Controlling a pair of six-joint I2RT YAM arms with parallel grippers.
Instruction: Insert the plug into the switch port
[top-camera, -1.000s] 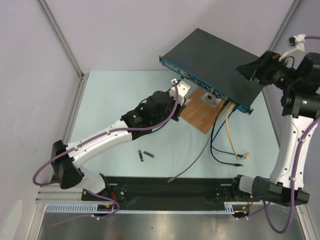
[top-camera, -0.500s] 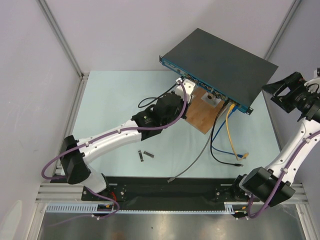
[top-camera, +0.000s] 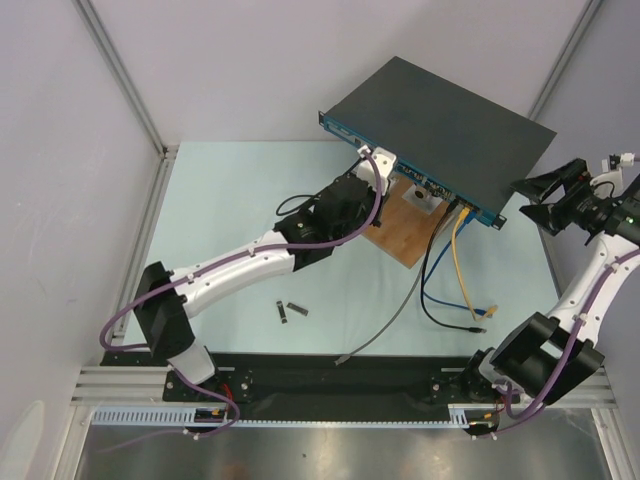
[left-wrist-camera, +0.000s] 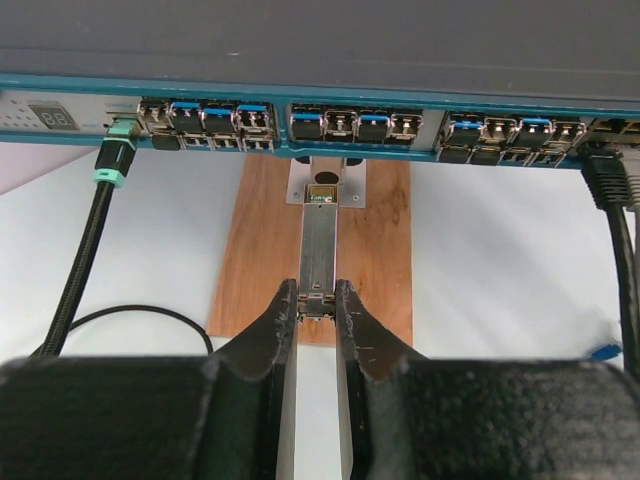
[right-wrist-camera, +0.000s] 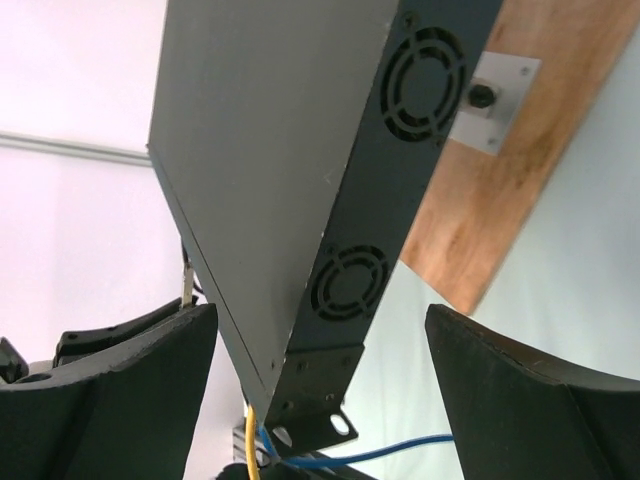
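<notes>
Pale green table (top-camera: 230, 200) between white walls: the black switch (top-camera: 440, 115) lies at an angle at the far side. Its narrow blue front, with the row of sockets, faces the arms, and it sits where it did a second ago.

The left arm (top-camera: 230, 275) is stretched further toward that front than it was half a second ago. The left claw (top-camera: 377, 168) has closed in from just short of the blue face to right beside it.

The right arm (top-camera: 590, 290) has swung off the switch's right corner, where it hung a second ago. The right claw (top-camera: 542, 200) now hangs spread wide just off the switch's right end, slightly lower than half a second back. Its wrist view shows the fan grilles of that end between the parted fingers.

A brown wooden board (top-camera: 400, 235) lies partly under the switch front, unmoved.

Yellow (top-camera: 462, 262), blue (top-camera: 440, 300) and grey (top-camera: 390, 320) cables trail from the front across the table. A black braided cable (left-wrist-camera: 85, 270) is plugged in at the left of the socket row.

The plug (left-wrist-camera: 320, 240), a long silver module, is pinched at its rear end between the left claw's fingers. It points at the switch, with its tip just below the middle sockets and in front of a metal bracket. Whether the tip touches anything cannot be told.

Two small dark pieces (top-camera: 290, 311) lie near the left arm, as before.
</notes>
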